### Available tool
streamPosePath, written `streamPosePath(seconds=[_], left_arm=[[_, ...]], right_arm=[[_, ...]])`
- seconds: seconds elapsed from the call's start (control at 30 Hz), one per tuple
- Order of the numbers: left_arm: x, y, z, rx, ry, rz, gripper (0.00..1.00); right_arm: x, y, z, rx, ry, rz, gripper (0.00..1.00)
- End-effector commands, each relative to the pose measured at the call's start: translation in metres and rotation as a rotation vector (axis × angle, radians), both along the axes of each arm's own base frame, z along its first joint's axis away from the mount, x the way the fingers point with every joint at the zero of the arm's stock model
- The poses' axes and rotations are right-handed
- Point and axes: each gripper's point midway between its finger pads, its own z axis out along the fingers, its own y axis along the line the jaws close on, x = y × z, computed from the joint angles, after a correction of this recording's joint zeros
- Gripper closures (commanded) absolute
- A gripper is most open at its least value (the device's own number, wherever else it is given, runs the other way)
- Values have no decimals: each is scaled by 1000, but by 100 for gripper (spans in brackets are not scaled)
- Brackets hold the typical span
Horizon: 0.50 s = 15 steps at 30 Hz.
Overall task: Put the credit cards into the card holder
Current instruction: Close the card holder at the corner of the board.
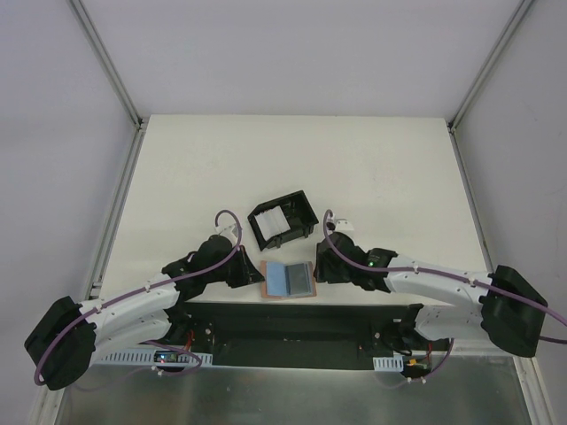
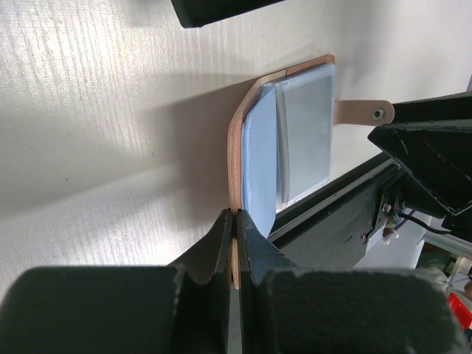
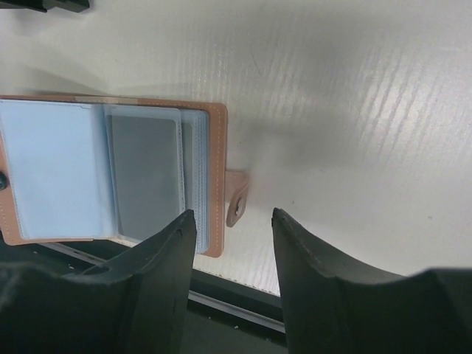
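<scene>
The card holder lay open at the near edge of the worktop, and a grey card seemed already seated in a sleeve. The left gripper was clamped on the cover edge. The right gripper stood apart and empty beside the strap. The next move probably called for closing the right gripper on the holder's right edge.

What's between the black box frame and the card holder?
Only a bare strip of table, seen in the top view; the black box frame and card holder lie apart.

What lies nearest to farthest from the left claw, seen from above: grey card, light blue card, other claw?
From the left gripper, pinching the card holder:
1. Light blue card, holder's left half.
2. Grey card, holder's right half.
3. Right gripper, at the holder's right edge.
</scene>
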Motion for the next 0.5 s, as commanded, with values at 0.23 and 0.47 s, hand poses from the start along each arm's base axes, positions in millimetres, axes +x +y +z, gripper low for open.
streamPosePath(seconds=[0.23,0.47], left_arm=[[1,1,1,3,-5,18,100],[1,1,1,3,-5,16,100]], right_arm=[[6,13,-2,26,2,-2,59],[10,8,-3,-27,-15,4,69]])
